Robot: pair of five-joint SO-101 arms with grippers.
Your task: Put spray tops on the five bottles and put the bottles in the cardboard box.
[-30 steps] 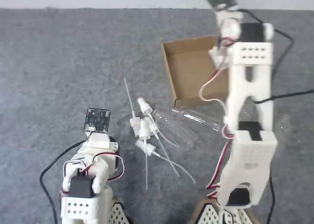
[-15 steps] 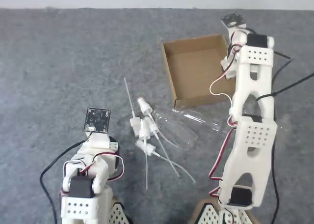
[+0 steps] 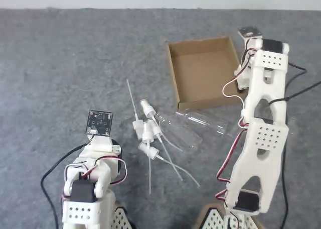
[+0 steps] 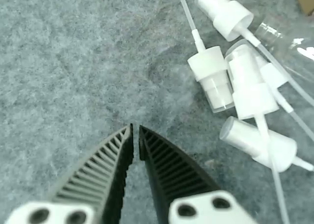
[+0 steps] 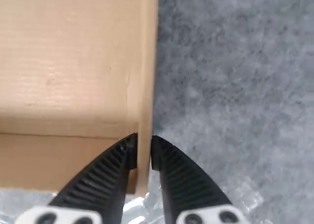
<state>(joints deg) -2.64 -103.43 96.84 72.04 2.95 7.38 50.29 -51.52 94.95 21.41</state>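
**Right pincer on box wall, left pincer closed over carpet**

Right pincer (image 5: 142, 139): clamped on a side wall of the open brown cardboard box (image 5: 73, 62), with one finger inside the box and one outside. Crinkly clear plastic lies just behind its tips, against the box's outer corner. I can't tell how many bottles that is.

Left pincer (image 4: 136, 130): fingers together, holding nothing, tips over the grey carpet-like table cover (image 4: 59, 62).

White plastic spray tops with long thin dip tubes (image 4: 248, 81): loose heap on the carpet just ahead of the left pincer, on the side toward the right arm. Count is four clear. A possible fifth is half hidden behind the heap, so I can't confirm it. Several of them touch or overlap.

Clear plastic bottles (image 3: 175, 131): two countable, lying on their sides on the carpet. They are between the heap and the right pincer, just outside the box's near wall. One spray top lies at a bottle's neck end, and I can't tell if it is fitted.
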